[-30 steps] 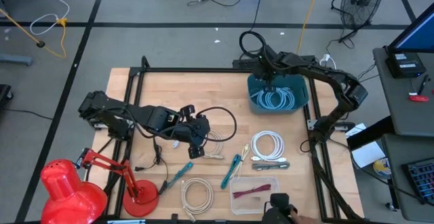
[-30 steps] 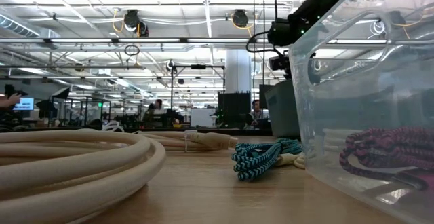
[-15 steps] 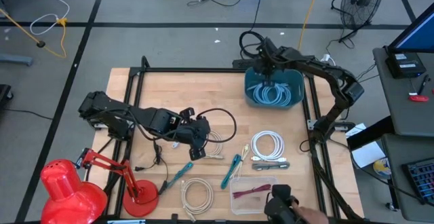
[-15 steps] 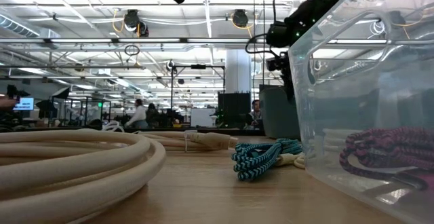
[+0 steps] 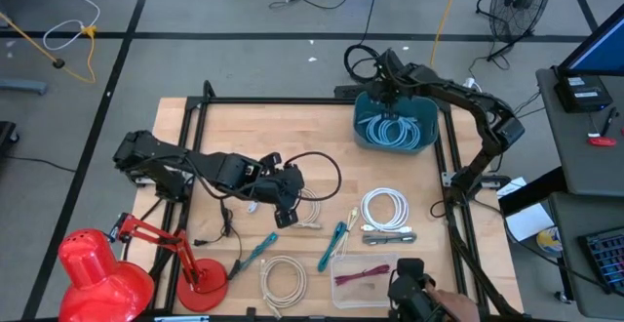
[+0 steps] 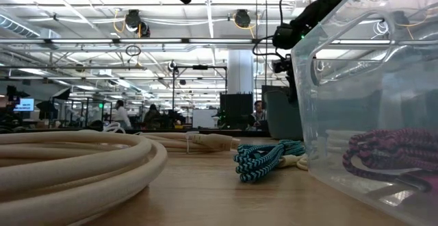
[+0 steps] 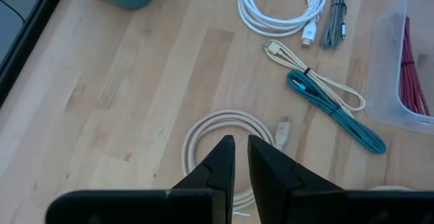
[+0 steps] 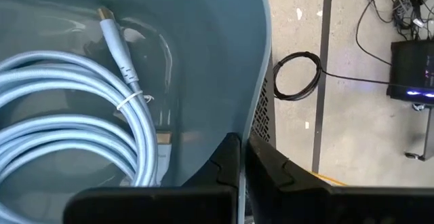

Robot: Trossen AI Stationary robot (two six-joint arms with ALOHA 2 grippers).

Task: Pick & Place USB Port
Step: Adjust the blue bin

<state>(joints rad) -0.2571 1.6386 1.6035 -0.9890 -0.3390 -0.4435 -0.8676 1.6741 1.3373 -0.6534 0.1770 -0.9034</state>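
Note:
A teal bin (image 5: 363,135) (image 6: 279,113) stands at the table's far right with a pale blue USB cable coil (image 5: 395,132) (image 8: 74,108) lying in it. My right gripper (image 5: 390,90) (image 8: 241,157) is shut at the bin's far rim. My left gripper (image 5: 285,203) (image 7: 241,157) hangs over the table's middle, above a cream cable coil (image 5: 308,211) (image 7: 227,132) that lies flat on the wood. Its fingers leave only a narrow gap with nothing in it. My right gripper pinches the bin's far wall at its rim (image 8: 239,130), one finger inside the bin and one outside. The fingers come slanting down from the far side. The bin's base and how it meets the table are hidden behind its walls.
On the near half lie a white coil (image 5: 385,208), a grey cable (image 5: 390,235), two teal braided cables (image 5: 331,245) (image 5: 255,255), another cream coil (image 5: 283,278) and a clear box (image 5: 347,263) holding a red cable. A red lamp (image 5: 97,273) stands near left. A person's hand (image 5: 429,304) shows at the near edge.
My right gripper has moved toward the table's far edge, staying shut, and the teal bin has shifted a little toward that edge with it. The person's hand at the near edge has moved to the right.

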